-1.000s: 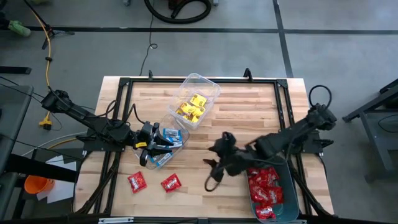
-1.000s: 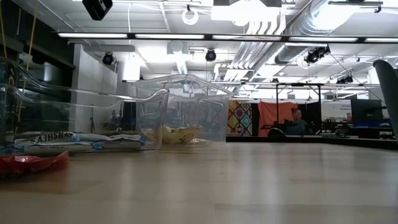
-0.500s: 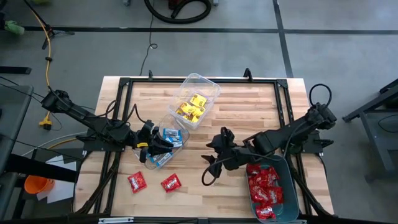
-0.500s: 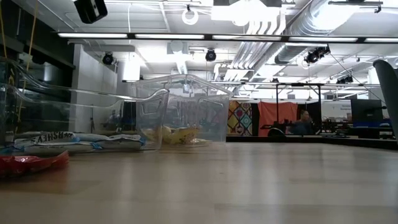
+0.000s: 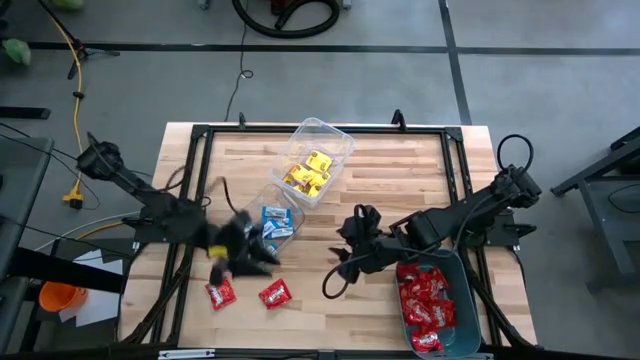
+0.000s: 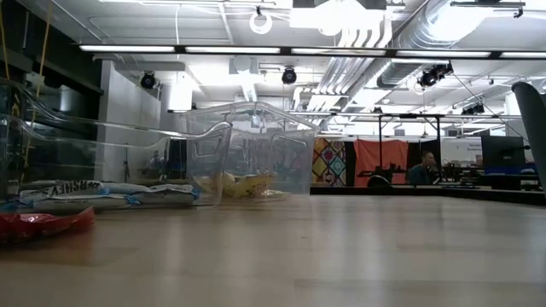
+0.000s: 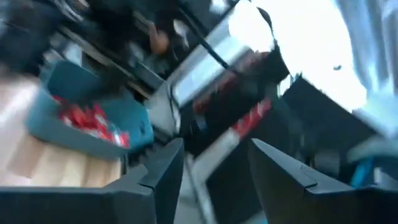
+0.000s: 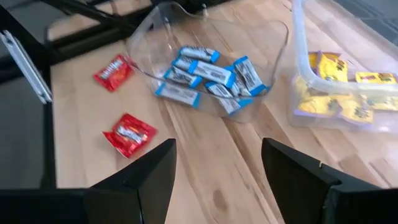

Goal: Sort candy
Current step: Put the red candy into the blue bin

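Note:
Two red candy packets (image 5: 220, 292) (image 5: 274, 293) lie flat on the wood near the table's near-left edge; the right wrist view shows them as well (image 8: 115, 71) (image 8: 129, 134). Blue-and-white candy (image 5: 272, 222) fills one clear tub, yellow candy (image 5: 308, 170) another, and red candy (image 5: 428, 305) the teal bin. My left gripper (image 5: 250, 260) is blurred, open and empty in its wrist view (image 7: 211, 168), just beyond the two loose red packets. My right gripper (image 5: 342, 262) is open and empty (image 8: 217, 174), over bare wood left of the teal bin.
The clear tub of blue-and-white candy (image 8: 205, 74) and the yellow tub (image 8: 348, 93) stand side by side at the table's middle and far side. The teal bin (image 5: 465, 290) sits at the near-right corner. Bare wood lies between the tubs and the bin.
My left gripper has swung quickly from above the blue-and-white candy tub toward the table's near edge, coming close to the two loose red packets; its image is smeared by the motion. The right gripper has barely moved and stays just left of the teal bin. No candy has moved.

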`<state>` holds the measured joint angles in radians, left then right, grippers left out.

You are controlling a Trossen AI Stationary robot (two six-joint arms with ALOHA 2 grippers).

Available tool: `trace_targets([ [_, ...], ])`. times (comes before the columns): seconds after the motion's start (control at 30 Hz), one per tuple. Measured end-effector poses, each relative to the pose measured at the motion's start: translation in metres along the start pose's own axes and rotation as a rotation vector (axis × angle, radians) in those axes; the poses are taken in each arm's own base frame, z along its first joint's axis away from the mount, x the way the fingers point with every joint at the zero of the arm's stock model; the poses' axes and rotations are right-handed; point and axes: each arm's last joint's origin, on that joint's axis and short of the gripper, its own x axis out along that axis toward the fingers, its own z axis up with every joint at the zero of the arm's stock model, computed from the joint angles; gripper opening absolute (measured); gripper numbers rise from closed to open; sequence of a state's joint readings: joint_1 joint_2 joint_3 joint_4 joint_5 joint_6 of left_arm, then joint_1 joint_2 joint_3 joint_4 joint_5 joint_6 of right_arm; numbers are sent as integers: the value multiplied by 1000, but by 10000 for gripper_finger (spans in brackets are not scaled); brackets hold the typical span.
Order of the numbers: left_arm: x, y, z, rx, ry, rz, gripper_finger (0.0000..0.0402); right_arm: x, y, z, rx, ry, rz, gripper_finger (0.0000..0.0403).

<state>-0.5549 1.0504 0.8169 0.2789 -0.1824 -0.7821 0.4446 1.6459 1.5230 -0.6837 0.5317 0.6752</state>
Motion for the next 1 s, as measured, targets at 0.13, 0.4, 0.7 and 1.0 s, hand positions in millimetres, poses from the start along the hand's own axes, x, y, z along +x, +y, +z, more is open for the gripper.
trace_targets([
  [0.13,21,-27,-12,165,307,109,188,0,-3,-4,-21,35,-28,232],
  [0.4,45,-7,-67,569,812,437,208,0,-7,-8,-55,72,-61,232],
  [0.7,80,37,-136,842,1113,427,212,-14,-15,-13,-41,123,-116,232],
  [1.0,96,82,-182,860,1292,487,212,-52,-23,-9,-13,53,-120,232],
])
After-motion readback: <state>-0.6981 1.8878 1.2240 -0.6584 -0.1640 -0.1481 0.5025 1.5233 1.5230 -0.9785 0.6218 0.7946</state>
